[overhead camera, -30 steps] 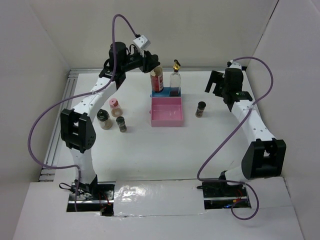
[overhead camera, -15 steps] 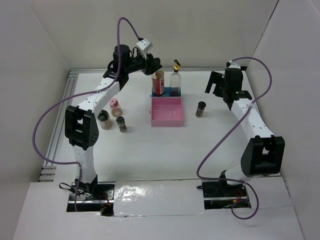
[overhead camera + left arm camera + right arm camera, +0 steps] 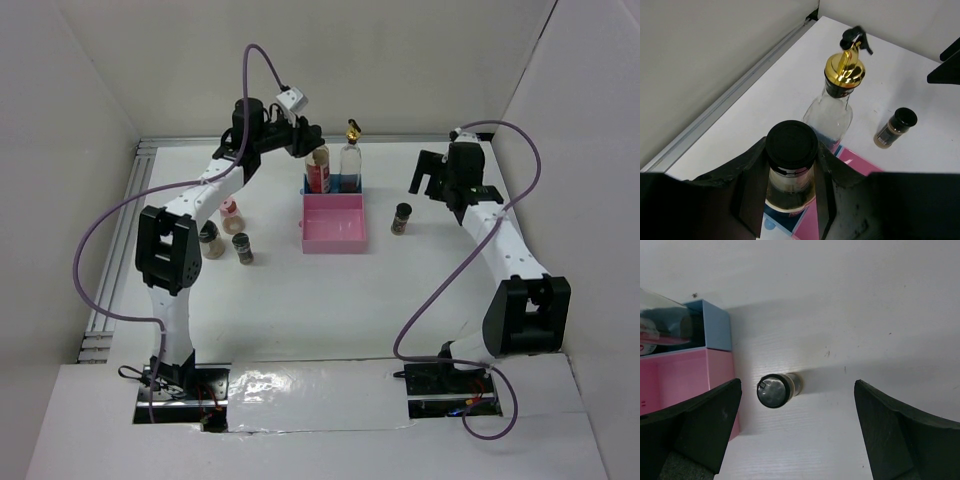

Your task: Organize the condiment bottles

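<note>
My left gripper (image 3: 306,140) (image 3: 791,167) is shut on the neck of the black-capped red-labelled bottle (image 3: 318,172) (image 3: 791,145), which stands upright over the blue back part of the tray (image 3: 333,222). The tall clear gold-capped bottle (image 3: 351,160) (image 3: 839,100) stands beside it in the blue part. My right gripper (image 3: 428,178) (image 3: 797,390) is open above a dark-capped spice jar (image 3: 401,217) (image 3: 774,390) standing right of the tray. A pink-capped jar (image 3: 229,210) and two dark-capped spice jars (image 3: 210,240) (image 3: 242,247) stand at the left.
The tray's pink front compartment (image 3: 675,375) holds nothing. White walls close in the table on three sides, and a metal rail (image 3: 120,250) runs along the left edge. Purple cables arch above both arms.
My left gripper has moved down with the black-capped bottle, which now sits lower at the blue part of the tray. My right arm has barely moved.
</note>
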